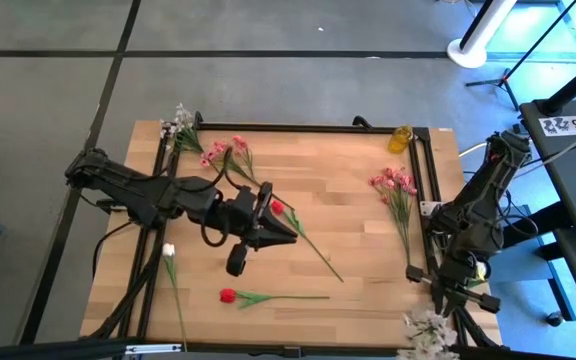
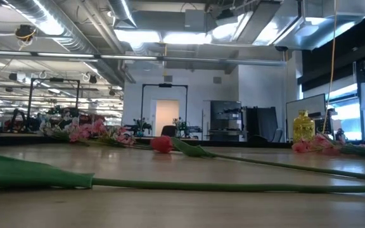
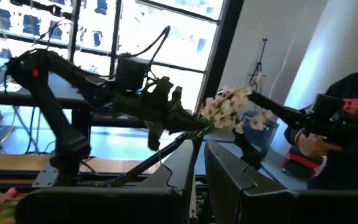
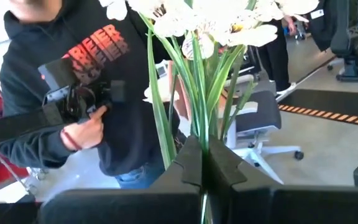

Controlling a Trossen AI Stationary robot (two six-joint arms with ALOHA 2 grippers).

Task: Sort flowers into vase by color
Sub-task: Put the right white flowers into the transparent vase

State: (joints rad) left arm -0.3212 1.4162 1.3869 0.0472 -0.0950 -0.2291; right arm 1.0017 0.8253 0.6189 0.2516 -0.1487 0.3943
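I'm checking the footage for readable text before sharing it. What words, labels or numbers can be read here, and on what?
Red lettering on the person's dark sweatshirt: cut off and blurred, not readable.
White label with dark marks on the equipment right of the table: too small to read.
Nothing else legible.

A robotics lab or workshop. Exposed ceiling ducts [image 2: 75, 38] and strip lights hang over a long hall (other rigs stand far back). A wooden counter [image 1: 348, 200] sits on grey floor.

Red tulips [image 1: 227, 295] lie flat mid-surface and near; pink sprays [image 1: 396, 184] far and right; a white tulip [image 1: 169, 250] near-left.
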